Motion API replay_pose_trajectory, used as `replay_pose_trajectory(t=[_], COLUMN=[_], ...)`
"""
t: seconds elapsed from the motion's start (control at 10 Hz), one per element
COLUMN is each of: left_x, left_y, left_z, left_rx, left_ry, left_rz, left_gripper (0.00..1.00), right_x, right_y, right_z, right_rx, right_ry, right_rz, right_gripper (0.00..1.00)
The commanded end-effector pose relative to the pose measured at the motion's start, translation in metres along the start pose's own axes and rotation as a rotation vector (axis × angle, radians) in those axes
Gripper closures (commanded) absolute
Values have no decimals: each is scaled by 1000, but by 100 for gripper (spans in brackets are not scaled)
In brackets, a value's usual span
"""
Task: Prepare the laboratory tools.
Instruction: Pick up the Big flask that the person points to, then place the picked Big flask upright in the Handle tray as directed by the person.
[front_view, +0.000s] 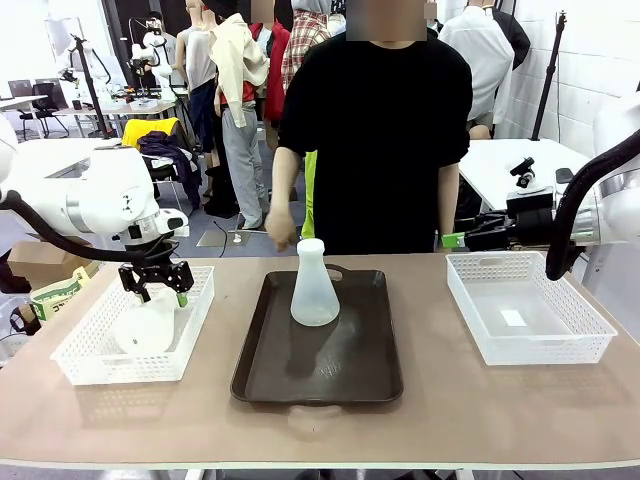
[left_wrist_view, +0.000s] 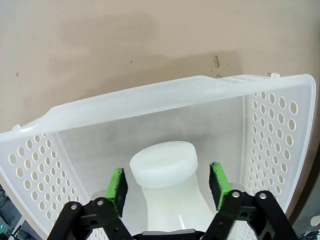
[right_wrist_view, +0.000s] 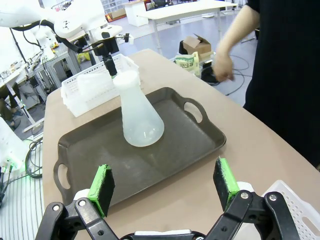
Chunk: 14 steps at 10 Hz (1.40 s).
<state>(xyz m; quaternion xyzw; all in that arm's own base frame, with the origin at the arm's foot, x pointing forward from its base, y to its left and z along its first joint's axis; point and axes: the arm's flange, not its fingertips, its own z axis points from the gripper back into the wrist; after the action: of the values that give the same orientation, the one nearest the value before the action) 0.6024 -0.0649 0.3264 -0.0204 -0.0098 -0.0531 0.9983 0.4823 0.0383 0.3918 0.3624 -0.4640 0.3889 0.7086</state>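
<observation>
Left wrist view is showing the left hand (left_wrist_view: 167, 186) straddling a flask's neck (left_wrist_view: 163, 164), pads apart from it; two flasks counted, the other (front_view: 314, 287) standing on the tray (front_view: 355, 368); right hand (right_wrist_view: 165, 189) spread.

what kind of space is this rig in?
Likely a robotics lab or workshop. Other robot arms stand at tables behind, white worktables and cardboard boxes sit around, and the main table carries a flask on a brown tray.
</observation>
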Motion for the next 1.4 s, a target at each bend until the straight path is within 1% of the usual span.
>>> replay_pose_trajectory(t=[0.0, 0.2, 0.3, 0.5, 0.6, 0.7, 1.3], left_x=[-1, -1, -1, -4, -12, 2, 2], left_y=[-4, -4, -5, -3, -2, -2, -2], left_z=[0, -2, -3, -6, -7, 1, 1], left_rx=[-4, -5, -3, -21, -81, -6, -6], left_ry=[-41, -32, -31, -16, 90, -22, -22], left_rz=[34, 42, 40, 48, 49, 13, 13], left_gripper=[47, 86, 100, 100, 100, 100, 100], right_x=[0, 0, 0, 0, 0, 0, 0], right_y=[0, 0, 0, 0, 0, 0, 0], right_z=[0, 0, 0, 0, 0, 0, 0], right_rx=[-1, -1, -1, -1, -1, -1, -1], right_ry=[0, 0, 0, 0, 0, 0, 0], right_rz=[0, 0, 0, 0, 0, 0, 0], right_gripper=[0, 0, 0, 0, 0, 0, 0])
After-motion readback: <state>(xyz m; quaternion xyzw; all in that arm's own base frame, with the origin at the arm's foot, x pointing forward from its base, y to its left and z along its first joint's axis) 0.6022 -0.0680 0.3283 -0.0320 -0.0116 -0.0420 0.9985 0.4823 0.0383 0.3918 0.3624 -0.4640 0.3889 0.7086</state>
